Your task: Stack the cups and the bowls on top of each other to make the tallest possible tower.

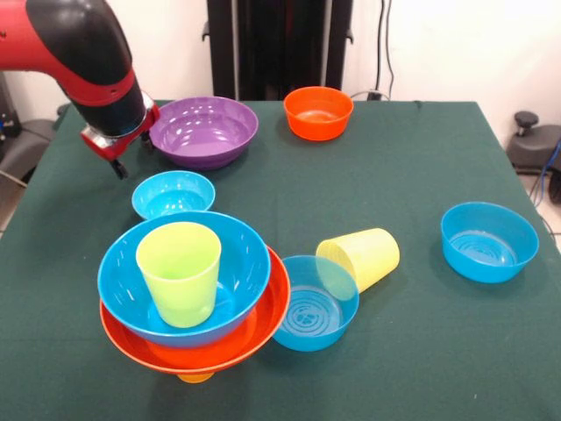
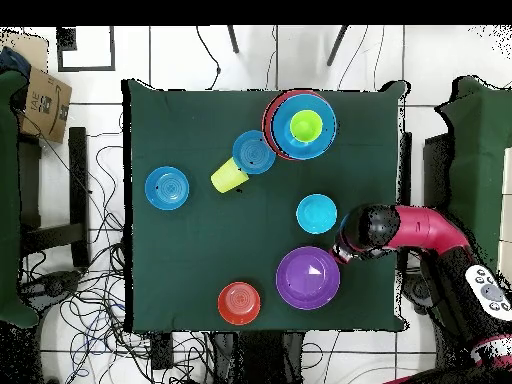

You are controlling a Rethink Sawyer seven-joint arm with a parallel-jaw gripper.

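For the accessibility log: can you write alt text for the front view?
A lime green cup stands upright in a large blue bowl nested in an orange bowl on a green table. A yellow cup lies tipped nearby; the robot's tool hangs beside a purple bowl.

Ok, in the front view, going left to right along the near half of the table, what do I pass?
The tower with the lime green cup standing in its big blue bowl → medium blue bowl → pale yellow cup lying on its side against that bowl → another medium blue bowl, off by itself.
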